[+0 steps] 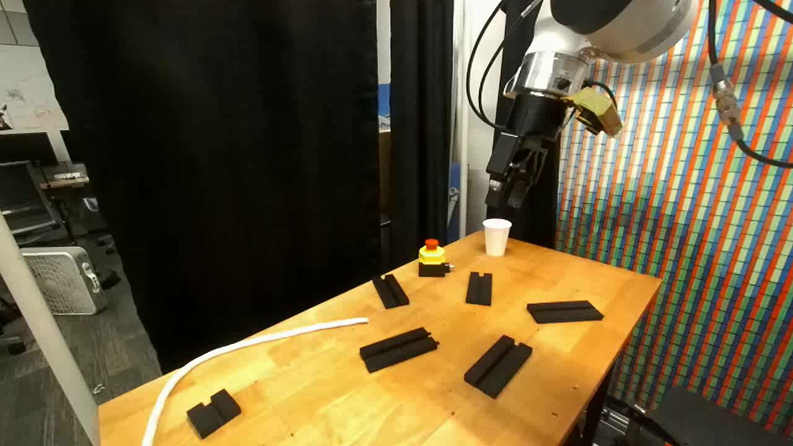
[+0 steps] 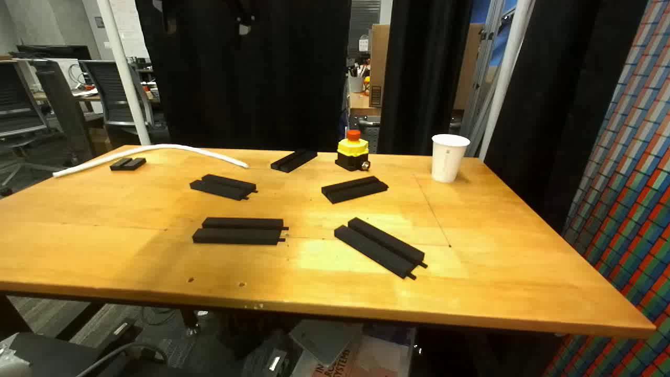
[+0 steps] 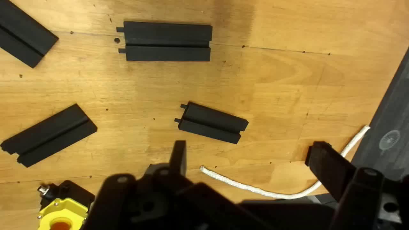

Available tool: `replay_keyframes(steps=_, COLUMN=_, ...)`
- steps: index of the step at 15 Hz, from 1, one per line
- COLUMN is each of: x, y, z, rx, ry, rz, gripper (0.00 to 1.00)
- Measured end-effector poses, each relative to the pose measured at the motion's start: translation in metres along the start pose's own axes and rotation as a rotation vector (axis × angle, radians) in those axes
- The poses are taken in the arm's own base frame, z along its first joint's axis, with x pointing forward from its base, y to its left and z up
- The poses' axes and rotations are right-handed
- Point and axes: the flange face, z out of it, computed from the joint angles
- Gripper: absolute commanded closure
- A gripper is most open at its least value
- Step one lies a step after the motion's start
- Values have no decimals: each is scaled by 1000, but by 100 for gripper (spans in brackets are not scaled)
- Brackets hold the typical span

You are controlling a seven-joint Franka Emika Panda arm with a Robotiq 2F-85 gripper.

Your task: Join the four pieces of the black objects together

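Observation:
The black pieces are grooved flat bars, all lying apart on the wooden table. An exterior view shows a long bar, a shorter bar, another bar and two near the back. Thin pegs stick out from an end of the front bar, the right bar and the left bar. From above, in the wrist view, the short pegged bar lies just beyond the fingertips. My gripper is high over the table with its fingers wide apart and nothing between them. Its fingers show at the top edge of the exterior view with the front bar.
On the table are a small black block, a white rope, a yellow button box with a red top and a white paper cup. The cup stands near the far corner, below the gripper. A black curtain hangs behind.

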Motion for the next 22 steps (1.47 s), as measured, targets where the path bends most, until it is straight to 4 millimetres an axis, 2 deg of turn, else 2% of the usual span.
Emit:
replay_keyframes(steps=4, x=3, y=-2, z=-11, rx=-4, ry=23, rz=-5, gripper=0)
replay_keyframes(steps=7, x=2, y=0, z=-10, rx=-5, ry=22, rz=2, gripper=0)
replay_keyframes(steps=9, x=1, y=10, z=-5, rx=-13, ry=25, rz=54, gripper=0)
replay_keyframes(steps=11, x=2, y=30, z=6, rx=-28, ry=42, rz=157, gripper=0)
replay_keyframes(steps=13, x=8, y=56, z=22, rx=-47, ry=57, rz=262, gripper=0)
replay_keyframes(steps=16, x=24, y=99, z=57, rx=-82, ry=71, rz=423, gripper=0)
replay_keyframes(steps=19, x=52, y=135, z=100, rx=-118, ry=77, rz=587, gripper=0)
replay_keyframes(steps=22, x=82, y=162, z=145, rx=-148, ry=74, rz=754, gripper=0)
